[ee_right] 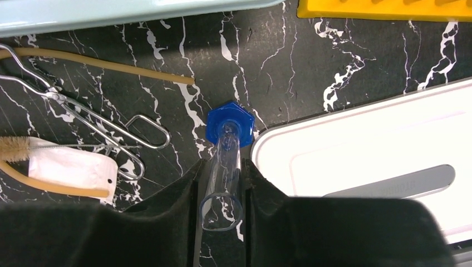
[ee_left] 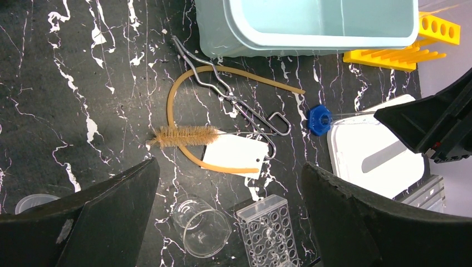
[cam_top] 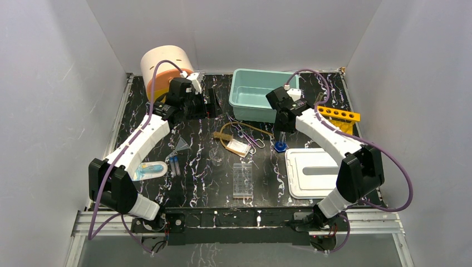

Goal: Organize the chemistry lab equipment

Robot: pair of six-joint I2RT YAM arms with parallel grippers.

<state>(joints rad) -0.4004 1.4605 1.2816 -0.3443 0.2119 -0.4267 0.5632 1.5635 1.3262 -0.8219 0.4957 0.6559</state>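
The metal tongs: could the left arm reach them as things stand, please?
Probably yes. The left gripper hangs open nearby, and the metal tongs lie uncovered in front of the teal bin. They lie across the tan tubing and the brush's wire handle, which might complicate a clean grasp.

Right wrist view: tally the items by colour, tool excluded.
White: 2, lid, tag
Tan: 2, tubing, brush
Yellow: 1, rack
Teal: 1, bin
Silver: 1, tongs
Clear, blue foot: 1, cylinder
Total: 8

the left wrist view's bottom edge cuts off part of the clear well plate (ee_left: pixel 266 231).
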